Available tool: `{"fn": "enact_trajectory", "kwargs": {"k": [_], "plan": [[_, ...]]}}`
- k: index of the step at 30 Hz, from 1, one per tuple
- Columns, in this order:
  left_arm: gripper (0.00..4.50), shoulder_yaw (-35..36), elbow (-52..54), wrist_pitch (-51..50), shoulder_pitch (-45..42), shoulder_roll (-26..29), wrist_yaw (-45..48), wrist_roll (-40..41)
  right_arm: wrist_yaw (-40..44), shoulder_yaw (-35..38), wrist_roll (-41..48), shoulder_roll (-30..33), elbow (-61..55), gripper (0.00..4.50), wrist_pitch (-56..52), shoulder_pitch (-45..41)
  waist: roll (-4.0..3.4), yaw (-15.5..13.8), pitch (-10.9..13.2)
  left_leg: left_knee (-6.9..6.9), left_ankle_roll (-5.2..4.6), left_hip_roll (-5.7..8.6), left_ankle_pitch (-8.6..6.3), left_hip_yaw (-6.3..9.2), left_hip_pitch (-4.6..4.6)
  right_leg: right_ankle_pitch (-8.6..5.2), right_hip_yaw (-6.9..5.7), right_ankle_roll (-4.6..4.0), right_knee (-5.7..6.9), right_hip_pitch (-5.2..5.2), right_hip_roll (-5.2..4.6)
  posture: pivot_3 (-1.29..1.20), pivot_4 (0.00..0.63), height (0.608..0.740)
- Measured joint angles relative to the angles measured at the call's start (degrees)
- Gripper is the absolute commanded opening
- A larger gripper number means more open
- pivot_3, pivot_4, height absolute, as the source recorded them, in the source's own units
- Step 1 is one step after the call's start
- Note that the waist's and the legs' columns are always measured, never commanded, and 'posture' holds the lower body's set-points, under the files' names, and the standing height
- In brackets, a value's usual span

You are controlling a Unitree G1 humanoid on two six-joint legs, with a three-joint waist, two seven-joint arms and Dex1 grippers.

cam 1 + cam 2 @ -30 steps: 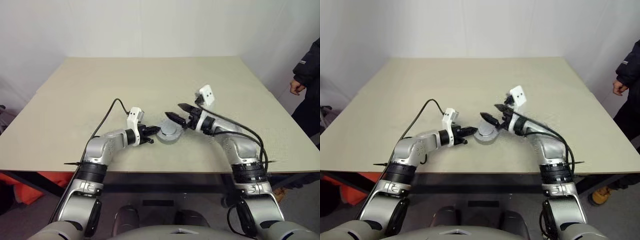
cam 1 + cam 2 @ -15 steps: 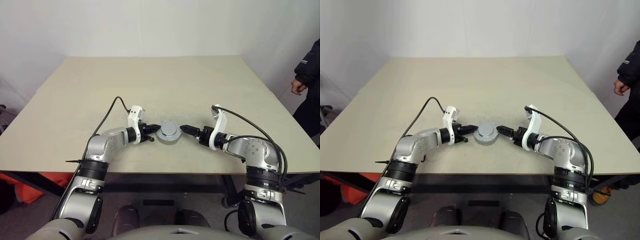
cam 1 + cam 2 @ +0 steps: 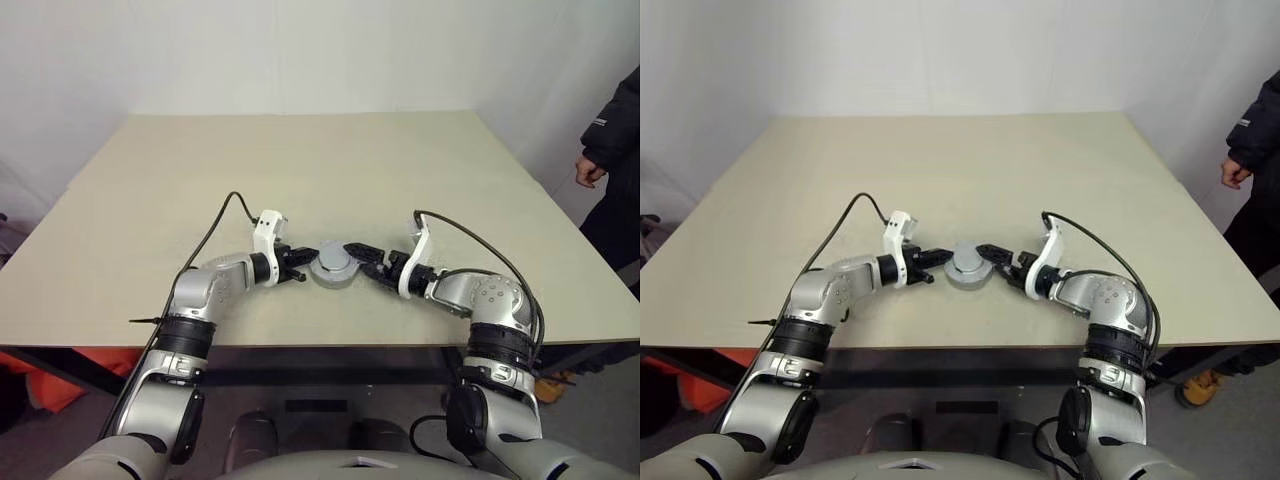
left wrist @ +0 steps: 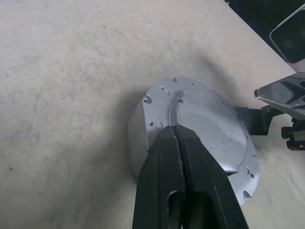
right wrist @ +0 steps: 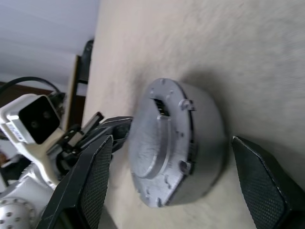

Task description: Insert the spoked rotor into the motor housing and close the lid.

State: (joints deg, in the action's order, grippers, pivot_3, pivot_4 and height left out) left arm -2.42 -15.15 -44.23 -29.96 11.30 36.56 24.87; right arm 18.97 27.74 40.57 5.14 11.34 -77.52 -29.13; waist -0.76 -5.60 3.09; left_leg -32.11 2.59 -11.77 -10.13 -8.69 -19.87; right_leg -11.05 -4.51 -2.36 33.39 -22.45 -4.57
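Note:
The motor housing [image 3: 333,270], a squat silver cup, stands near the table's front edge, and the lid [image 4: 205,114], a grey notched disc, lies flat on top of it. The spoked rotor is hidden. My left gripper [image 3: 303,265] is shut and empty. Its joined tips rest against the lid's rim on the housing's left side. My right gripper [image 3: 362,262] is open on the housing's right side, and the housing [image 5: 205,143] sits between its two spread fingers [image 5: 86,186] without clear contact.
A person in a dark jacket [image 3: 612,140] stands beyond the table's right edge. A black cable [image 3: 215,235] loops over the beige table [image 3: 300,160] from my left wrist. The housing stands close to the table's front edge.
My right gripper rolled over and came down from above the housing to table level. Its open fingers now flank the housing. The left gripper and the housing stayed put.

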Motion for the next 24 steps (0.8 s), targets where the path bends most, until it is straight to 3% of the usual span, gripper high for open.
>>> {"fn": "enact_trajectory", "kwargs": {"k": [13,16,21,24], "plan": [[0.00,0.36,-0.06,0.23,-0.35,0.06,-0.62,-1.37,0.48,-2.05,0.25,-3.02,6.50,4.47,-0.02,-4.26,-0.02,-0.03,0.01,0.14,0.24,0.01,0.14,-0.02,-0.29,0.01,0.01,-0.03,0.01,-0.34,0.00,0.00,0.000,0.740],[0.00,0.51,-0.21,0.27,-0.35,0.12,-0.64,-1.54,0.32,-2.72,-0.31,-2.99,9.06,3.85,1.75,-5.40,-0.02,0.01,0.01,0.14,0.26,0.01,0.15,-0.03,-0.28,0.01,0.02,-0.04,0.02,-0.34,0.00,0.00,0.000,0.740],[0.00,0.80,-0.15,0.68,-0.34,0.23,-0.47,-1.71,0.09,-3.04,-1.03,-2.29,12.22,2.16,3.93,-5.64,-0.02,-0.02,0.01,0.14,0.31,0.01,0.18,-0.05,-0.21,0.01,0.03,-0.04,0.04,-0.31,0.00,0.00,0.000,0.740],[0.00,0.78,-0.16,0.74,-0.34,0.24,-0.45,-1.71,0.29,-3.78,-1.08,-1.78,12.30,2.09,4.55,-6.04,-0.06,-0.14,-0.01,0.14,0.25,0.01,0.15,-0.05,-0.15,0.01,0.03,-0.03,0.06,-0.23,-0.01,0.00,0.000,0.740]]}}
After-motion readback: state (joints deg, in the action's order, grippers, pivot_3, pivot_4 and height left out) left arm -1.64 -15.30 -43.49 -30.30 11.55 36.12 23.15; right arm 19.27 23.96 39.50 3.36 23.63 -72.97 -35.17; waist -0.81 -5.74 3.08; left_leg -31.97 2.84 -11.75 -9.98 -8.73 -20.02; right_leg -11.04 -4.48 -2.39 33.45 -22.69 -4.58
